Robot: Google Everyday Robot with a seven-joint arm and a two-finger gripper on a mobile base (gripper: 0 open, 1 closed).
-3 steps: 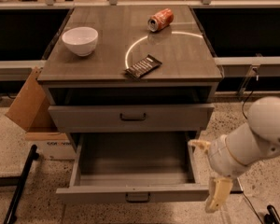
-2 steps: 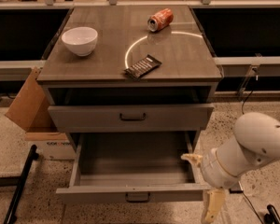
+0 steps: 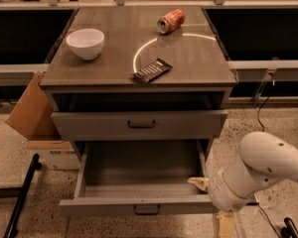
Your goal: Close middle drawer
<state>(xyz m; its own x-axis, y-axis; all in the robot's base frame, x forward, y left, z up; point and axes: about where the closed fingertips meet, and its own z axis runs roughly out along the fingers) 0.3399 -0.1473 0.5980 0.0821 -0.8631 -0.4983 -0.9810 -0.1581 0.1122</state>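
Observation:
The middle drawer [image 3: 139,205] is pulled far out of the grey cabinet. Its plain grey box is empty and a small dark bar handle [image 3: 146,210] sits at the centre of its front. My gripper [image 3: 212,205] is at the drawer's front right corner, on a white arm [image 3: 268,165] reaching in from the right. Its cream fingers are spread: one fingertip [image 3: 197,182] lies over the inside of the drawer box, the other [image 3: 225,226] hangs down outside, in front of the drawer front. The gripper holds nothing. The lowest drawer is hidden beneath the open one.
The uppermost drawer [image 3: 139,125] stands slightly out. On the cabinet top [image 3: 198,58] are a white bowl [image 3: 85,42], a tipped orange can [image 3: 171,20] and a dark snack packet [image 3: 152,71]. A cardboard box [image 3: 32,114] leans at the left; a black bar [image 3: 20,197] lies on the floor.
My arm has swung left and lower, bringing the gripper from beside the cabinet to the open drawer's front right corner. The drawer has not visibly moved.

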